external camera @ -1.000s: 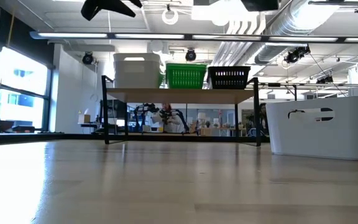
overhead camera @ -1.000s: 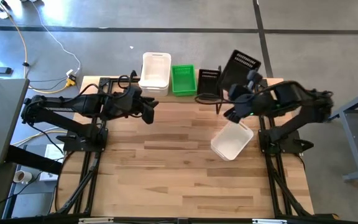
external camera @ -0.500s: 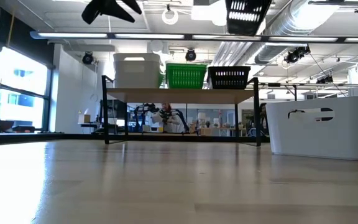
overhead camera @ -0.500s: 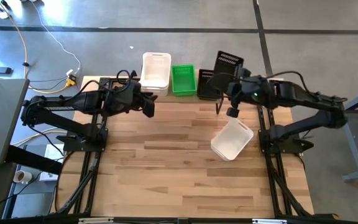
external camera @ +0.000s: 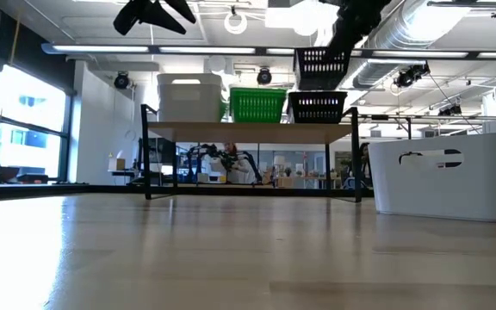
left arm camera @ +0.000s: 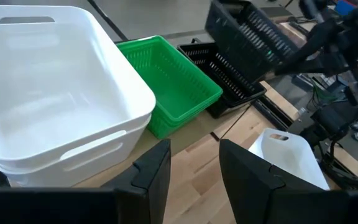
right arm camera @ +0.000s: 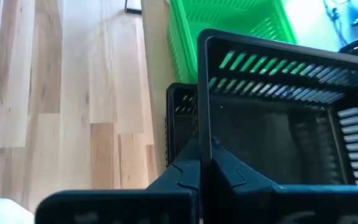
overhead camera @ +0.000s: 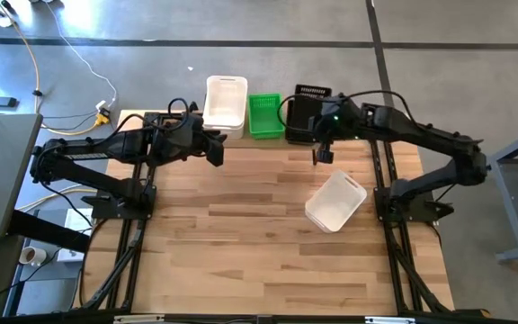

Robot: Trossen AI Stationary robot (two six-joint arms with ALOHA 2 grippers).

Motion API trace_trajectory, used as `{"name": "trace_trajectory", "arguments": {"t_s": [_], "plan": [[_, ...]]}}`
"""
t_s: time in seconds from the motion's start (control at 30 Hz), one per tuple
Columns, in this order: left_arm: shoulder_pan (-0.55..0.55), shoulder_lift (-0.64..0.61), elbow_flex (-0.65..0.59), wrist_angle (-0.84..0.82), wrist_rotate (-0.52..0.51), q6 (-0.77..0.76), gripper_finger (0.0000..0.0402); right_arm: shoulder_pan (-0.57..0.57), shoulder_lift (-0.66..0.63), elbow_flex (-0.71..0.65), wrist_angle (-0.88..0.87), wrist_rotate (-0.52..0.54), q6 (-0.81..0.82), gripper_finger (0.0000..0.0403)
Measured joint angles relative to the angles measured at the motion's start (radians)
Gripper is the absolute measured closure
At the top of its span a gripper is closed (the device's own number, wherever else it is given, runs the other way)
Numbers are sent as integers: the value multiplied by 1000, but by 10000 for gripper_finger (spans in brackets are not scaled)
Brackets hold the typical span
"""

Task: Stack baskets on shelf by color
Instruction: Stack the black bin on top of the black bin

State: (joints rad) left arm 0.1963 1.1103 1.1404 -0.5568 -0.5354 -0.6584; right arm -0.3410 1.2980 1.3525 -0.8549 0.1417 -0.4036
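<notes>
The shelf [external camera: 248, 132] stands at the table's far edge. On it sit a stack of white baskets [overhead camera: 226, 106], a green basket [overhead camera: 264, 115] and a black basket [external camera: 318, 107]. My right gripper [overhead camera: 322, 144] is shut on another black basket [external camera: 323, 62], which hangs just above the black one on the shelf. One white basket [overhead camera: 335, 200] rests on its base on the tabletop, right of centre. My left gripper [left arm camera: 194, 171] is open and hovers above the table in front of the white stack [left arm camera: 61, 106]. My right gripper pinches the black basket by one perforated side wall at its rim [right arm camera: 202, 134], one finger inside the basket and one outside. The fingers come from the table's near right side. The basket is lifted clear above the black basket on the shelf [right arm camera: 182, 106].
The green basket [right arm camera: 229, 25] sits close beside the held black one. The shelf's black legs [external camera: 147, 164] stand on the tabletop's far part. Bare wooden tabletop [overhead camera: 241, 243] lies in front of the shelf and left of the loose white basket [external camera: 444, 172].
My right gripper has carried the black basket from beyond the shelf's right end toward the table's left and down, until it hangs over the black basket on the shelf. The basket has turned from tilted to nearly square with the shelf.
</notes>
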Motion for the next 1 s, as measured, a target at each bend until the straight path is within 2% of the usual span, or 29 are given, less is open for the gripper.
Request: {"name": "trace_trajectory", "arguments": {"t_s": [0.23,0.67,1.0], "plan": [[0,0,0,0,0,0,275,-34,36,0,0,-92,-17,403],[0,0,0,0,0,27,275,-98,52,-9,7,-188,-22,403],[0,0,0,0,1,27,275,-118,99,-10,11,-175,-33,403]]}}
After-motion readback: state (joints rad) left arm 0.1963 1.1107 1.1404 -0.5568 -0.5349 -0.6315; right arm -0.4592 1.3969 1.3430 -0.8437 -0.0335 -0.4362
